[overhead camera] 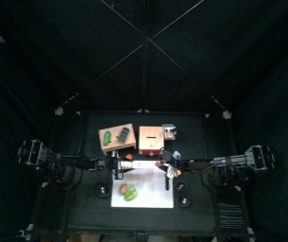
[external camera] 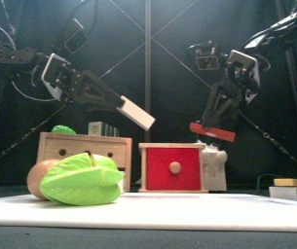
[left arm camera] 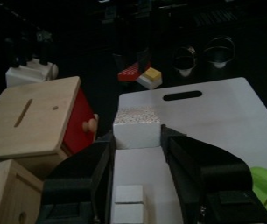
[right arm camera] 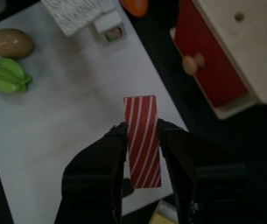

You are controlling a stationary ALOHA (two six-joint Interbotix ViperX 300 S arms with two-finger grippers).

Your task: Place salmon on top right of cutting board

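Note:
The salmon (right arm camera: 142, 150), a small red-orange strip with pale stripes, is held between my right gripper's (right arm camera: 142, 140) jaws above the white cutting board (right arm camera: 66, 122). In the front view the salmon (external camera: 213, 129) hangs well above the board (external camera: 177, 212) under the right gripper (external camera: 221, 115). My left gripper (left arm camera: 136, 157) is shut on a white slab (left arm camera: 137, 133). In the front view it holds the slab (external camera: 136, 114) tilted in the air, left of the right gripper. In the top view both grippers hover over the board's (overhead camera: 147, 200) far edge.
A wooden box (external camera: 83, 154) and a red-fronted box (external camera: 173, 167) stand behind the board. A green leafy item (external camera: 83, 180) and a brown round item (right arm camera: 13, 42) lie at its left. A white textured block (right arm camera: 77, 13), a small cube (right arm camera: 109, 32) and an orange piece (right arm camera: 136, 5) also show.

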